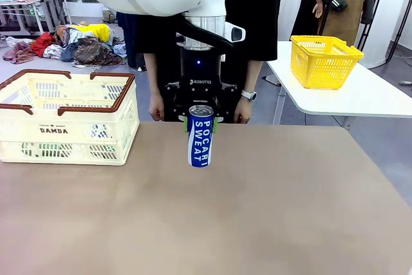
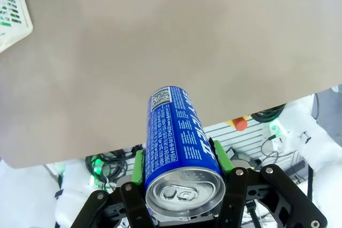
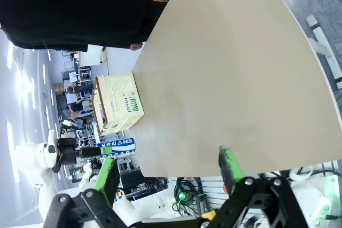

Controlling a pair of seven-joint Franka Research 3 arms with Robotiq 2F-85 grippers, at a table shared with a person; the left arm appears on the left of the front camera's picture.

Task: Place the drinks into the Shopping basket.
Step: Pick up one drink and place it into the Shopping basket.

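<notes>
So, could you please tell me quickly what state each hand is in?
Left hand: closed on the blue can.
Right hand: open, holding nothing.

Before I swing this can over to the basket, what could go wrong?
The left gripper pinches the blue can only near its top, so a fast swing might tilt or slip it. The Shopping basket has a tall rim and folded-down handles; carried low, the can could clip them. The person's hand rests nearby.
</notes>
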